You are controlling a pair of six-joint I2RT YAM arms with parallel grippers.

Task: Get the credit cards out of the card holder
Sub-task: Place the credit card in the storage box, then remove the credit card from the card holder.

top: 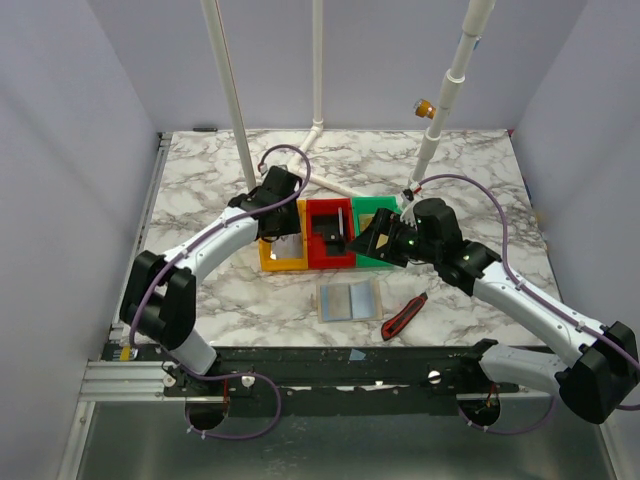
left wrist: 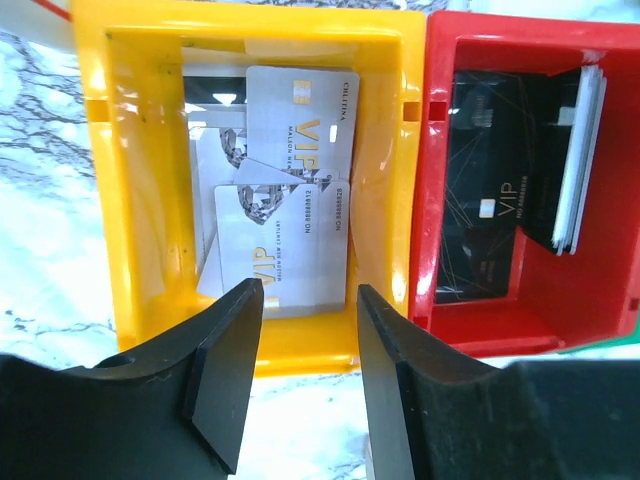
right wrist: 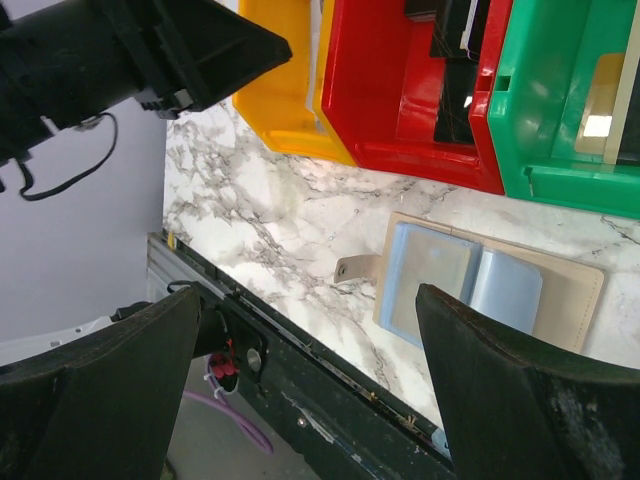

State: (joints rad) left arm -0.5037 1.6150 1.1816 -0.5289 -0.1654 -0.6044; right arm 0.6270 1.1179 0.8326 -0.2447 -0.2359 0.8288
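I see marble table (top: 220,290), grey walls (top: 60,150); yellow bin (left wrist: 120,200) left of red bin (left wrist: 440,180) holds silver cards (left wrist: 300,130); card holder (right wrist: 480,290) open before it; left gripper (left wrist: 310,290), right gripper (right wrist: 305,300) jaws parted, empty.

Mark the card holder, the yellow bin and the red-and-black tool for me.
card holder (top: 348,300): top view, open blue-grey inside.
yellow bin (left wrist: 100,200): left wrist view, left wall.
red-and-black tool (top: 404,318): top view, its middle.

- Desk (top: 220,290): white marble pattern with grey veins.
- Yellow bin (top: 282,267), red bin (top: 330,264) and green bin (top: 368,205) stand side by side mid-desk, touching.
- Card holder (top: 349,299) lies open (blue-grey pockets up) just in front of the red bin.
- Red-and-black tool (top: 404,315) lies tilted, just right of the holder.
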